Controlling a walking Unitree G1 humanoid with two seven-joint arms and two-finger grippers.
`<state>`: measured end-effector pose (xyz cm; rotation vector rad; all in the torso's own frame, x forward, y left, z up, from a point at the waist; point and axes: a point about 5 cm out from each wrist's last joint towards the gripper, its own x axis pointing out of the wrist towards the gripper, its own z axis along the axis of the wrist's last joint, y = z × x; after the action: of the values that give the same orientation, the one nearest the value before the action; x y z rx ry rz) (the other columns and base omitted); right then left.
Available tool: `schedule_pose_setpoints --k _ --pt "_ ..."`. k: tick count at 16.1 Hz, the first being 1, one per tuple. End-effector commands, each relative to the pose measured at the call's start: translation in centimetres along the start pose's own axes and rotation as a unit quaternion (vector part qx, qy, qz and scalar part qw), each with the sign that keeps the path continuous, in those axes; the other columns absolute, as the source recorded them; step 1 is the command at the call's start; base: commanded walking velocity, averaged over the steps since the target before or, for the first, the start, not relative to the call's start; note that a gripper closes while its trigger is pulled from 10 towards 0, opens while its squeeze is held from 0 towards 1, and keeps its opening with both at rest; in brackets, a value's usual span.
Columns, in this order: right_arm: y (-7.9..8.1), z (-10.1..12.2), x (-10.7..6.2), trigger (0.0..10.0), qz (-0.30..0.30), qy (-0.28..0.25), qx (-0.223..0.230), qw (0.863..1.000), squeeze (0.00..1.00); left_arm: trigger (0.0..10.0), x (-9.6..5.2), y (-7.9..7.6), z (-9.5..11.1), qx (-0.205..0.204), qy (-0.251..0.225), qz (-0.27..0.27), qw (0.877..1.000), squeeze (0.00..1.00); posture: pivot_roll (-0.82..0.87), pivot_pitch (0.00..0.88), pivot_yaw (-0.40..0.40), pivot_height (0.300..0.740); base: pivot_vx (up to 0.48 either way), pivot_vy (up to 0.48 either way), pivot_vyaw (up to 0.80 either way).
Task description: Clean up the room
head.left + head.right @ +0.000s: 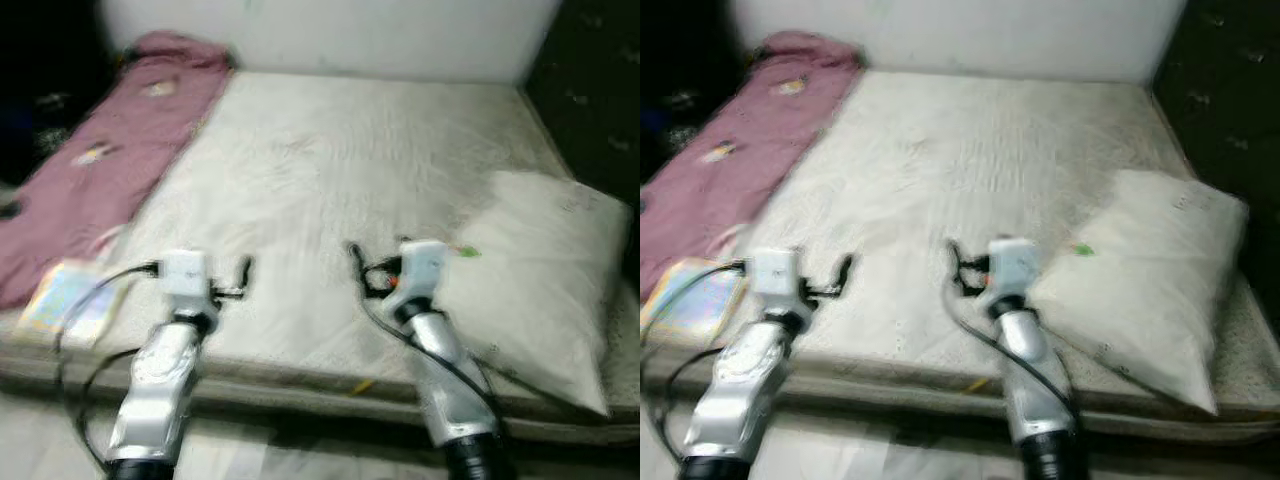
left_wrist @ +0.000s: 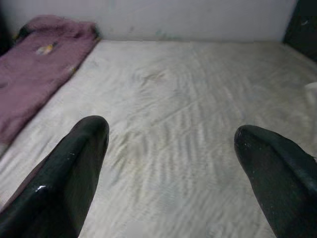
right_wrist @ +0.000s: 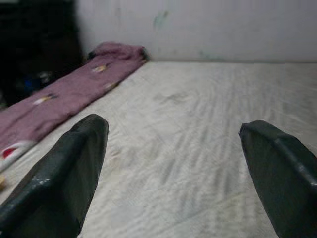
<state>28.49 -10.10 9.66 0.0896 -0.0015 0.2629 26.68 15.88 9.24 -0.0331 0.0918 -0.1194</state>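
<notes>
Left eye view shows a wide white-sheeted bed (image 1: 330,180) with a long mauve fabric blanket (image 1: 100,160) along its left edge and a white rectangular pillow (image 1: 545,270) at its right edge. A colourful flat booklet (image 1: 70,300) lies at the near left corner. The left gripper (image 2: 171,144) and right gripper (image 3: 173,144) hover over the near edge, fingers spread apart and empty.

Bare white mattress (image 1: 330,190) carries a pink blanket (image 1: 100,170) along its left edge, a white pillow (image 1: 540,270) at right, a colourful book (image 1: 70,300) at near-left corner
</notes>
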Motion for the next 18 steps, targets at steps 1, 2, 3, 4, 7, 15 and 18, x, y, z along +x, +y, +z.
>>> schedule_pose_setpoints --k 1,2,3,4,7,15,18 --pt "-1.49 -0.25 -0.51 10.0 -0.022 0.007 -0.007 1.000 0.00 10.0 0.40 -1.32 0.28 -0.004 -0.005 -0.021 1.000 0.00 -0.03 0.000 0.023 0.740 0.000 0.000 0.00" --pt "-1.50 -0.24 -0.51 10.0 -0.022 0.007 -0.007 1.000 0.00 10.0 0.39 -1.26 0.22 -0.003 0.000 -0.016 1.000 0.00 -0.03 0.000 0.023 0.740 0.000 0.000 0.00" --pt "-1.50 -0.25 -0.50 10.0 -0.022 0.007 -0.007 1.000 0.00 10.0 0.40 -1.23 0.19 -0.002 0.001 -0.015 1.000 0.00 -0.03 0.000 0.023 0.740 0.000 0.000 0.00" --pt "-1.51 -0.27 -0.49 10.0 -0.022 0.008 -0.007 1.000 0.00 10.0 0.41 -1.25 0.18 -0.001 0.001 -0.016 1.000 0.00 -0.03 0.000 0.023 0.740 0.000 0.000 0.00" --pt "-1.53 -0.40 -0.50 10.0 -0.023 0.012 -0.004 1.000 0.00 10.0 0.41 -1.22 0.12 0.002 0.003 -0.015 1.000 0.00 -0.03 0.000 0.023 0.740 0.000 0.000 -0.44" --pt "-1.40 -0.36 -0.54 10.0 -0.017 0.010 -0.013 1.000 0.00 10.0 0.37 -1.32 0.09 0.004 0.005 -0.014 1.000 0.00 -0.03 0.000 0.022 0.740 0.000 -0.220 -0.17" --pt "-1.21 -0.32 -0.57 10.0 -0.011 0.008 -0.018 1.000 0.00 10.0 0.38 -1.31 0.08 0.003 0.005 -0.014 1.000 0.00 -0.03 0.000 0.022 0.740 0.000 -0.409 0.55"
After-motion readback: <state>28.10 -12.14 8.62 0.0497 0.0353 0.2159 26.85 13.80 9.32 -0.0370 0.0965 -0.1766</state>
